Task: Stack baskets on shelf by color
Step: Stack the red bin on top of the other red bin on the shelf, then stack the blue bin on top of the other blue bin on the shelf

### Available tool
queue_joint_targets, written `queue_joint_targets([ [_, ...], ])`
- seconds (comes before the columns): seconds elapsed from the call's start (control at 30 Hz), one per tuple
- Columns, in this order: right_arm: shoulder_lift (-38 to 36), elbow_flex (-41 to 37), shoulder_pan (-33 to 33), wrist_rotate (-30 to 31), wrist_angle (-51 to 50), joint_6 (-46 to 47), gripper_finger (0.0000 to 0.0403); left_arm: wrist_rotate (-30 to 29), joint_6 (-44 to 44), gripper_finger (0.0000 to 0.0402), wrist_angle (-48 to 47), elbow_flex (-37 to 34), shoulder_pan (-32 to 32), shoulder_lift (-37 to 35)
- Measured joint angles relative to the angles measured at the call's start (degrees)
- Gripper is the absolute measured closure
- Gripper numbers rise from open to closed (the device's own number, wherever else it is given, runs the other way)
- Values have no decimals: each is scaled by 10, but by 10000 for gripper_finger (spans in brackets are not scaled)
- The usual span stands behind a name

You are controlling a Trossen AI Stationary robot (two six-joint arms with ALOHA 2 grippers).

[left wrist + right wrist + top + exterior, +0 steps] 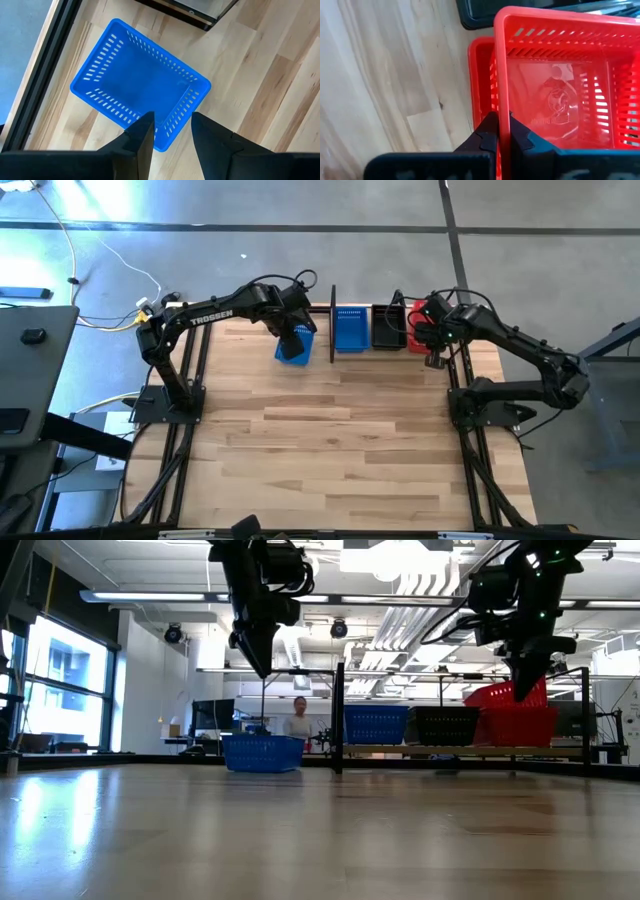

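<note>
We find the left gripper (167, 131) hanging above a lone blue basket (294, 343) that sits flat on the wooden table (340, 450), just outside the shelf's (338, 720) end post. Its two fingers (142, 135) stand apart with nothing between them; directly beneath them lies the basket's near rim, and the low view shows clear air between the gripper and the basket.

The right gripper (501, 131) is pinched onto the rim of a red basket (555, 75). That basket rides tilted, partly over a second red basket (479, 80) lying below it on the shelf; whether the two touch we cannot quite tell.

Beside the right gripper, toward the left arm, a black basket (388, 327) rests on the shelf, and beyond that another blue basket (350, 329) next to the end post.

Far behind the table, a person (298, 720) shows in the room.
</note>
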Motion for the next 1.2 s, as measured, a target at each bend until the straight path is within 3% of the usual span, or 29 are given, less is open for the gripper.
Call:
queue_joint_targets([
  [0.17,0,0,11,43,0,-1,402,0,0,282,0,0,0,0],
  [0.43,0,0,14,19,5,28,400,-5,0,282,-1,0,0,0],
  [0.83,-2,0,14,18,3,63,304,-5,-3,282,-1,0,0,0],
  [1.2,-30,45,14,19,-42,138,292,4,-5,282,-5,0,0,0],
])
